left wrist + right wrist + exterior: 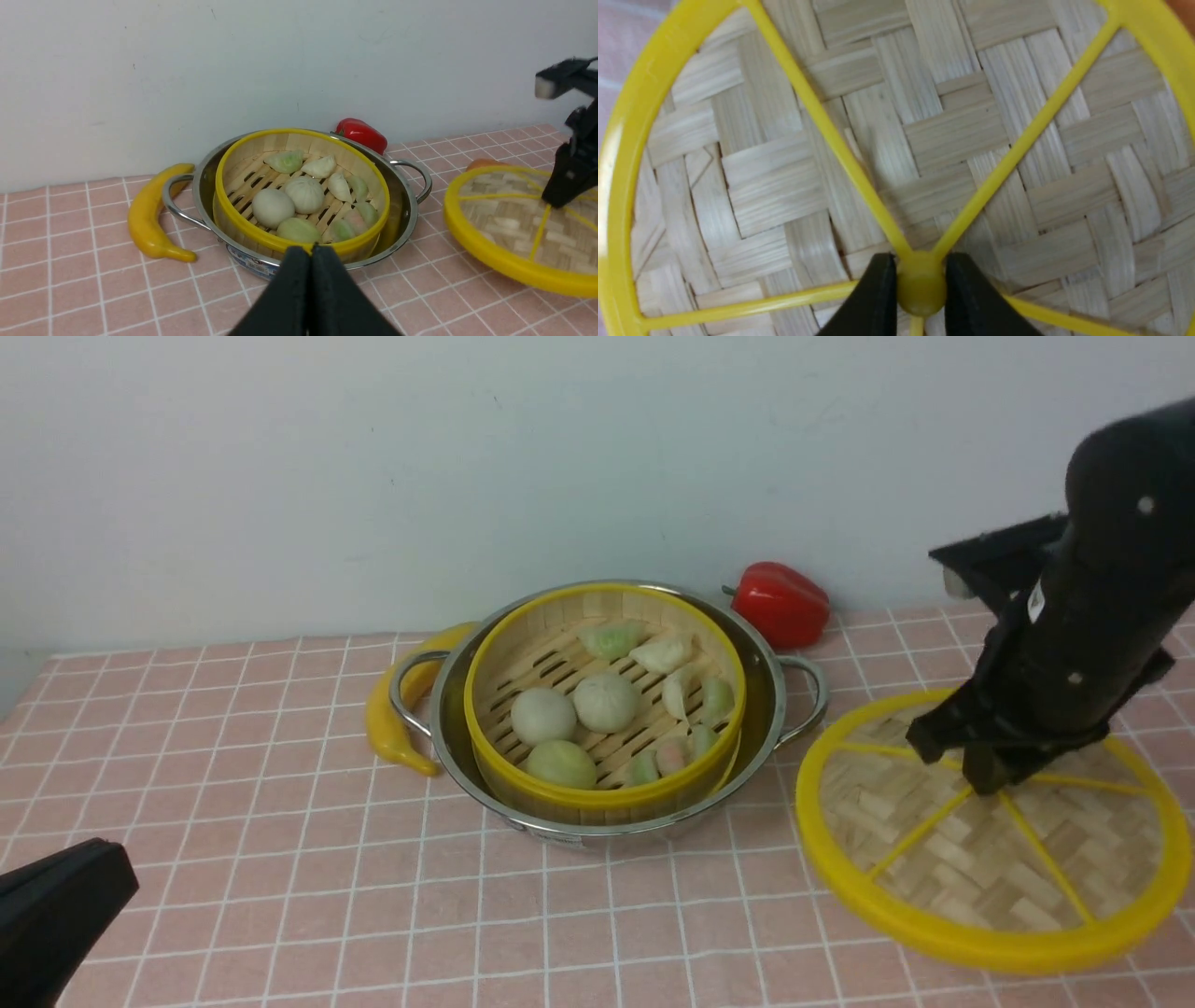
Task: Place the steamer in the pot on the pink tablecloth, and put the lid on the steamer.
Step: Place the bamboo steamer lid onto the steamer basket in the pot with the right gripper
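Pale wall (373,476) at the back, pink tablecloth (280,859) over the counter, and I'm above the right side of it. The lid (980,877) hangs in my right hand above the cloth, near and right, just beside the pot (789,709). The steamer (607,798) already sits in that pot at the centre, buns and dumplings showing, top uncovered.

My right hand (920,284) is pinching the lid's little yellow hub (920,298), one finger on each side where the spokes meet. That looks like the only real hold: the rest is flat weave and thin spokes. I judge the lid light, with a stiff plastic rim and a bamboo weave that gives a little. The hub is small, smooth and round, so I expect the wide disc could tip or swivel in the pinch now that it's off the cloth. A level, unhurried carry seems wise.

My left hand (310,254) waits near and left, fingers pressed together, holding nothing.

Between the lid and its seat I see the pot's right loop handle (808,695) and the steamer's raised yellow rim, so the lid must go up over both. A red pepper (782,602) sits far back by the wall and a banana (392,728) curls by the pot's left handle. Neither looks to be in my path.
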